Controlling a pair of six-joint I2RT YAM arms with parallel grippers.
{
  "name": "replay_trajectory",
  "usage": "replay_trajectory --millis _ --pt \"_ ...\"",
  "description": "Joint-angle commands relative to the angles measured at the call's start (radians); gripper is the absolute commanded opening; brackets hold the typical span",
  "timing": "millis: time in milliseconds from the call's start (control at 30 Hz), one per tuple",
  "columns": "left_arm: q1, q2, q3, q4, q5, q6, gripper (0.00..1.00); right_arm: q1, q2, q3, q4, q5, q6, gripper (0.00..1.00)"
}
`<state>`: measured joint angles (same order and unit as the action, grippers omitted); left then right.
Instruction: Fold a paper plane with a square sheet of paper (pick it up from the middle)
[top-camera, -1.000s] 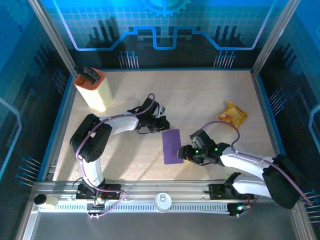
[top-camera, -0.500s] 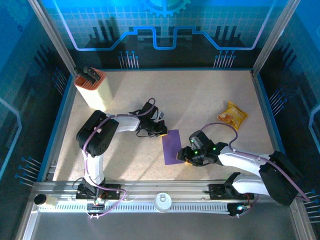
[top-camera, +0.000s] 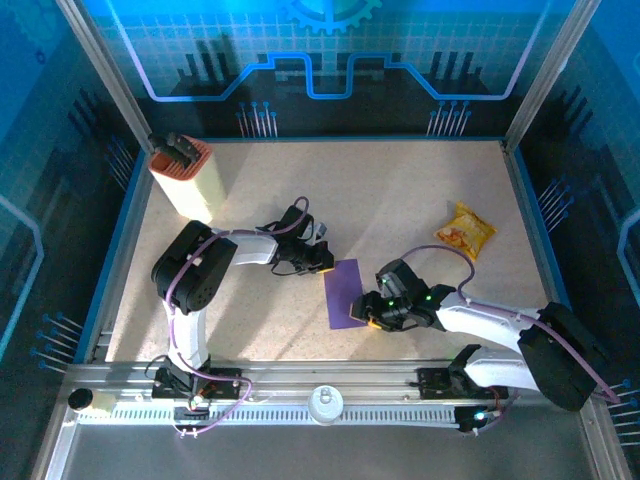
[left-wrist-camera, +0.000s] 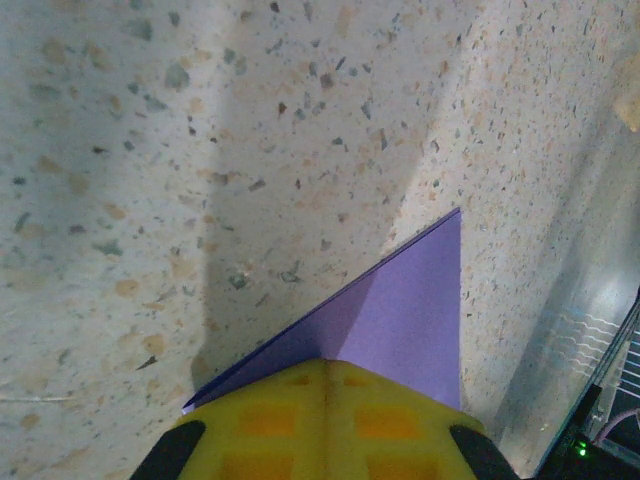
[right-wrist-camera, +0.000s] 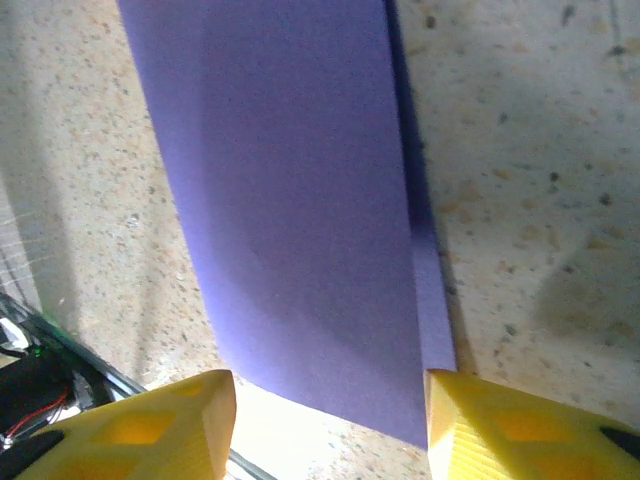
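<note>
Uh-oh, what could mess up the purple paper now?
The left end effector is shut at a corner of the purple paper; a tug there could tear or crumple it. The right end effector is open, straddling another edge; closing might wrinkle the fold or slide the layers apart.

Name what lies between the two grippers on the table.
The purple sheet of paper, lying flat between the left gripper and the right gripper; the top view shows it.

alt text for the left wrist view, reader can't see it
A purple sheet of paper lies on a speckled table, one corner pointing up and right. The shut yellow fingers of the left gripper cover its near edge at the bottom.
</note>
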<state>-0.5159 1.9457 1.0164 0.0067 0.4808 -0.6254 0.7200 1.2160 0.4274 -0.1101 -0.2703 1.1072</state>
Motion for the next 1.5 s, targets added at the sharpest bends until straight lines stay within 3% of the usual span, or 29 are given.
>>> replay_trajectory --millis 0,167,333,433,733,933,1033,1100,1167,1300,1467 --pt "0.006 0.013 -0.023 -0.08 -0.017 0.016 0.05 0.013 0.001 0.013 0.076 -0.027 0.014 0.51" --pt "0.006 0.001 -0.011 -0.083 0.001 0.025 0.06 -0.04 0.04 0.027 0.15 -0.079 -0.004 0.42" --pt "0.005 -0.015 0.004 -0.07 0.023 0.031 0.06 -0.133 0.138 0.036 0.259 -0.224 -0.055 0.28" --pt "0.005 -0.024 0.008 -0.063 0.03 0.029 0.06 -0.178 0.189 0.041 0.305 -0.287 -0.083 0.26" --pt "0.005 -0.04 0.033 -0.076 0.051 0.035 0.07 -0.279 0.265 0.077 0.273 -0.387 -0.186 0.16" --pt "0.004 -0.069 0.05 -0.091 0.058 0.04 0.11 -0.288 0.295 0.083 0.279 -0.416 -0.206 0.07" --pt "0.003 -0.096 0.049 -0.093 0.065 0.037 0.2 -0.289 0.294 0.081 0.28 -0.404 -0.199 0.07" --pt "-0.001 -0.136 0.039 -0.084 0.056 0.037 0.35 -0.289 0.29 0.075 0.295 -0.391 -0.179 0.07" --pt "-0.008 -0.192 0.028 -0.079 0.046 0.048 0.42 -0.289 0.29 0.069 0.318 -0.378 -0.151 0.07" --pt "-0.041 -0.309 -0.026 -0.058 0.007 0.086 0.47 -0.289 0.297 0.063 0.361 -0.339 -0.073 0.08" --pt "-0.148 -0.466 -0.141 -0.052 -0.131 0.178 0.45 -0.281 0.304 0.051 0.428 -0.288 0.032 0.08"
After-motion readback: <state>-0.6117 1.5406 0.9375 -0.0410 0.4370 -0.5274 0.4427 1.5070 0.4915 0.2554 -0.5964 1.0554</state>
